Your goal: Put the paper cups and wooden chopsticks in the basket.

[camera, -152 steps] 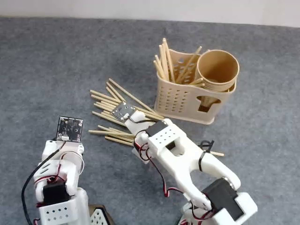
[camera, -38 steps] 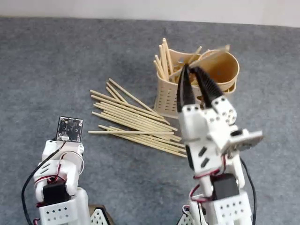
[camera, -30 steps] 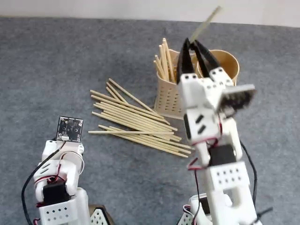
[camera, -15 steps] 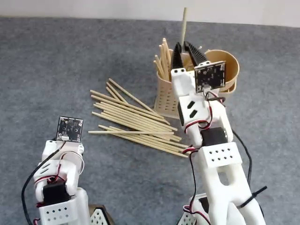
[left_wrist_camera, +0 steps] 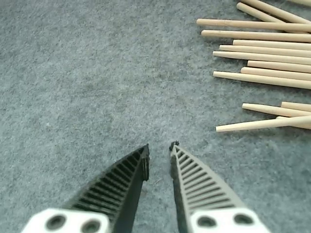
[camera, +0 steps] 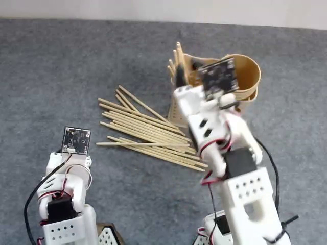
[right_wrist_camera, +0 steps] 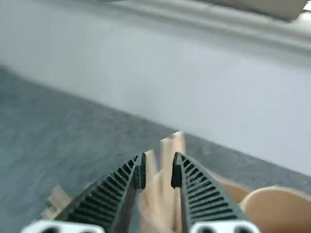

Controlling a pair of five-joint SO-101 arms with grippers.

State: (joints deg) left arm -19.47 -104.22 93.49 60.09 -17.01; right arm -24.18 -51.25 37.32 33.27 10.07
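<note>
Where the right pincer (right_wrist_camera: 157,169) hangs over the basket (camera: 193,57), which holds the paper cups (camera: 249,71), I cannot tell whether it grips anything. Loose chopsticks (camera: 145,133) lie on the bench (camera: 51,76); the left pincer (left_wrist_camera: 159,148) is barely parted, empty.

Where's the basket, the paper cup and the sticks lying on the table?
basket (camera: 207,57), high view, back rim.
paper cup (camera: 249,76), high view, inside wall.
chopsticks on the table (camera: 143,130), high view, middle of the pile.

I read even, diffuse overhead light in all views. The chopsticks (left_wrist_camera: 257,48) cast thin, soft shadows on the grey table (left_wrist_camera: 73,73). The wall (right_wrist_camera: 194,73) is bright.
</note>
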